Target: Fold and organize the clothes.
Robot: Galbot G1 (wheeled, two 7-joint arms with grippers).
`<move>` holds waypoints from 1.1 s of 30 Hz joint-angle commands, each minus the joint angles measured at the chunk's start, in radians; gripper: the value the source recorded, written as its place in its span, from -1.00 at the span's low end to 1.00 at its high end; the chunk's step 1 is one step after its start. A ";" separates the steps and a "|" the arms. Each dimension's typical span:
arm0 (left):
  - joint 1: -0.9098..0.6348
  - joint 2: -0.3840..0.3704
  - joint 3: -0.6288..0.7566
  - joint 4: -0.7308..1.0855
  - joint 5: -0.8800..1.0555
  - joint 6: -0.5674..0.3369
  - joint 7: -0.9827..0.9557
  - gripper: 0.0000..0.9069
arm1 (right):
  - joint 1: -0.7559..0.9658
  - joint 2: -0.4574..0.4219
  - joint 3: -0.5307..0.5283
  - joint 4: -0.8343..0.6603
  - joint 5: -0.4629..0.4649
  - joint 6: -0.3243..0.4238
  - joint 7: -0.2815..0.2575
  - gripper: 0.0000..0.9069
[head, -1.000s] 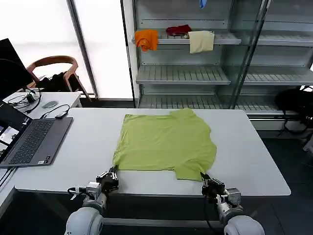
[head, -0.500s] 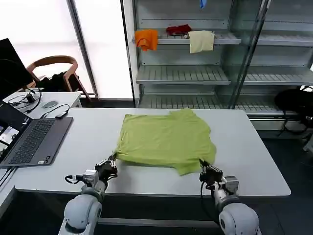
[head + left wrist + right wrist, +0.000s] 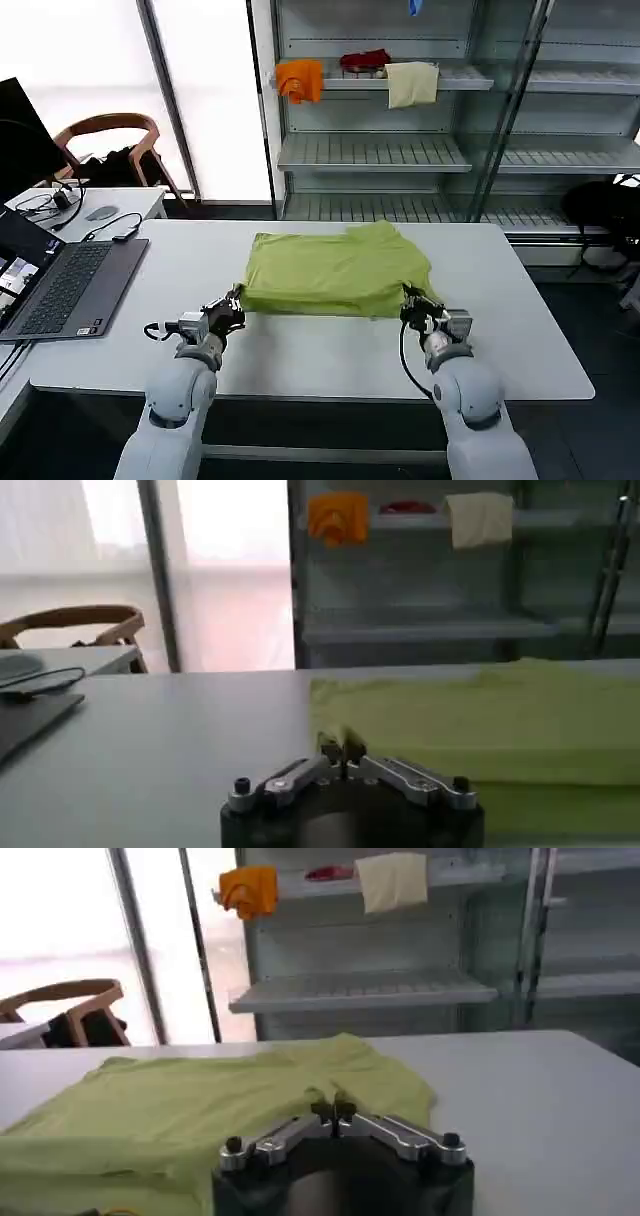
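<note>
The lime yellow-green T-shirt lies on the white table, its near hem lifted off the top and doubled back toward the far side. My left gripper is shut on the hem's near left corner, my right gripper shut on the near right corner. In the left wrist view the left gripper pinches the shirt's edge. From the right wrist, the right gripper pinches the shirt spread beyond it.
An open laptop sits on the table's left with cables behind it. Behind the table stands a shelf unit holding orange, red and cream cloths. A wooden chair stands at the far left.
Both grippers have moved up and away from the table's near edge, carrying the shirt's near hem with them, so the front part now folds over the rest.
</note>
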 commanded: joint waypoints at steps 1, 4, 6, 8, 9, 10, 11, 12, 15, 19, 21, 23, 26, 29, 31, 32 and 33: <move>-0.089 -0.004 0.002 0.125 0.005 -0.003 -0.001 -1.00 | 0.112 0.016 -0.008 -0.132 -0.017 0.000 -0.006 -1.00; -0.103 -0.011 0.001 0.164 0.020 -0.008 -0.003 -0.93 | 0.130 0.028 -0.005 -0.171 -0.038 0.001 -0.024 -0.84; -0.109 -0.014 0.000 0.172 0.023 -0.009 -0.003 0.80 | 0.137 0.032 -0.007 -0.189 -0.047 0.002 -0.029 1.00; -0.111 -0.013 0.000 0.183 0.025 -0.013 0.000 1.00 | 0.145 0.043 -0.007 -0.213 -0.057 0.002 -0.030 1.00; -0.112 -0.011 0.000 0.186 0.026 -0.014 -0.001 1.00 | 0.149 0.049 -0.004 -0.227 -0.066 0.002 -0.032 1.00; -0.113 -0.010 -0.001 0.192 0.040 -0.021 0.000 1.00 | 0.153 0.059 -0.001 -0.242 -0.083 0.005 -0.034 1.00; -0.113 -0.008 -0.002 0.194 0.045 -0.033 0.003 1.00 | 0.156 0.063 -0.001 -0.255 -0.091 0.014 -0.032 1.00; -0.113 -0.005 -0.002 0.195 0.048 -0.039 0.005 1.00 | 0.160 0.069 -0.002 -0.264 -0.099 0.024 -0.029 1.00; -0.113 0.005 -0.001 0.188 0.051 -0.056 0.010 1.00 | 0.181 0.089 0.002 -0.303 -0.124 0.053 -0.022 1.00; -0.114 0.013 -0.004 0.163 0.047 -0.053 0.010 1.00 | 0.214 0.100 0.006 -0.337 -0.139 0.074 -0.012 1.00; -0.111 0.020 -0.007 0.141 0.042 -0.050 0.010 1.00 | 0.232 0.100 0.007 -0.345 -0.146 0.076 -0.010 1.00; -0.109 0.026 -0.008 0.127 0.042 -0.048 0.009 1.00 | 0.240 0.099 0.011 -0.344 -0.144 0.073 -0.009 1.00; -0.096 0.035 -0.016 0.105 0.041 -0.034 0.008 1.00 | 0.211 0.078 0.017 -0.293 -0.131 0.047 -0.008 1.00; -0.069 0.049 -0.011 0.095 0.041 -0.012 0.007 1.00 | 0.133 0.032 0.020 -0.174 -0.092 0.007 -0.015 1.00; -0.051 0.054 -0.003 0.095 0.044 -0.008 0.009 1.00 | 0.079 0.008 0.027 -0.105 -0.084 0.001 -0.022 1.00; -0.039 0.055 0.002 0.096 0.046 -0.008 0.009 1.00 | 0.054 -0.005 0.029 -0.075 -0.084 0.001 -0.022 1.00; -0.032 0.055 0.007 0.096 0.047 -0.008 0.009 1.00 | 0.034 -0.017 0.036 -0.056 -0.082 0.000 -0.026 1.00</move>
